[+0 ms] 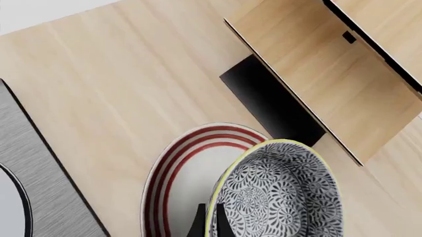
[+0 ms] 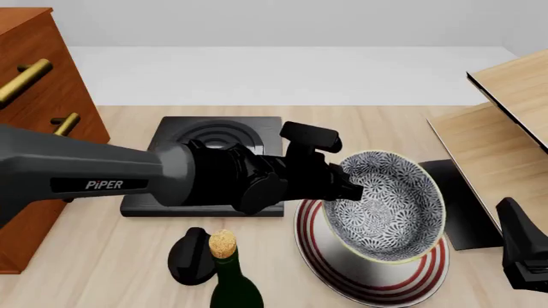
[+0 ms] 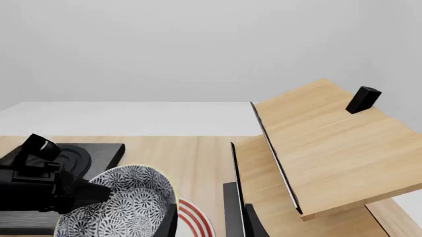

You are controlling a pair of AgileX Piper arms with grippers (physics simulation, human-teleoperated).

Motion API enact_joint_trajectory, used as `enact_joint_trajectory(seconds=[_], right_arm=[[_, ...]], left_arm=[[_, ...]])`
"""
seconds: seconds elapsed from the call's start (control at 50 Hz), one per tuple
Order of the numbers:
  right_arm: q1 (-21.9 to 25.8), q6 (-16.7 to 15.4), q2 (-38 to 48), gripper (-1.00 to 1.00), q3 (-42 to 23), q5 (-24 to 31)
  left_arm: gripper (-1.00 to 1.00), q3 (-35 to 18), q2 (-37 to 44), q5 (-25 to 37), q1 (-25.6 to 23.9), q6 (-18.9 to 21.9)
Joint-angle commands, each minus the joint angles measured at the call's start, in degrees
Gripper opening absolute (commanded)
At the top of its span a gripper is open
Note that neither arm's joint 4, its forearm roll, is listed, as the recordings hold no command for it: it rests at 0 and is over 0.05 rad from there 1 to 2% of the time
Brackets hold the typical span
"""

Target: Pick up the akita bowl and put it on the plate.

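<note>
The akita bowl [image 2: 389,205], white with a dense dark floral pattern and a yellowish rim, hangs tilted just above the plate [image 2: 376,285], its opening facing the camera. My left gripper [image 2: 351,186] is shut on the bowl's left rim. In the left wrist view its fingers [image 1: 197,224] straddle the rim of the bowl [image 1: 283,197], with the red-ringed plate [image 1: 188,168] beneath. My right gripper [image 2: 522,256] waits at the table's right front, open and holding nothing. The bowl [image 3: 125,207] and a sliver of the plate [image 3: 197,217] also show in the right wrist view.
A black square slab [image 2: 214,138] with grey rings lies behind the left arm. A corked bottle [image 2: 227,276] and a black round object [image 2: 190,256] stand at the front. A wooden drawer cabinet [image 2: 34,96] is at the left, and a wooden shelf [image 2: 505,128] on a black base [image 2: 466,212] at the right.
</note>
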Motion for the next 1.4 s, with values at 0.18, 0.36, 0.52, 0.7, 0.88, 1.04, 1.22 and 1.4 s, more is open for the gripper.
enact_joint_trajectory(seconds=[0.18,0.36,0.52,0.7,0.88,1.04,1.22,1.4], right_arm=[[0.0,0.0,0.0,1.00,0.0,0.0],[0.0,0.0,0.0,1.00,0.0,0.0],[0.0,0.0,0.0,1.00,0.0,0.0],[0.0,0.0,0.0,1.00,0.0,0.0],[0.0,0.0,0.0,1.00,0.0,0.0],[0.0,0.0,0.0,1.00,0.0,0.0],[0.0,0.0,0.0,1.00,0.0,0.0],[0.0,0.0,0.0,1.00,0.0,0.0]], left_arm=[[-1.00,0.0,0.5,0.2,0.1,0.8],[-1.00,0.4,0.3,0.1,0.0,0.9],[-1.00,0.9,0.1,-0.1,-0.2,0.8],[-1.00,0.8,0.6,-0.2,0.0,1.0],[-1.00,0.4,1.1,0.0,0.2,1.2],[-1.00,0.1,1.0,0.5,0.2,1.5],[-1.00,0.6,1.2,0.3,-0.1,1.3],[-1.00,0.9,1.5,0.2,-0.1,1.6]])
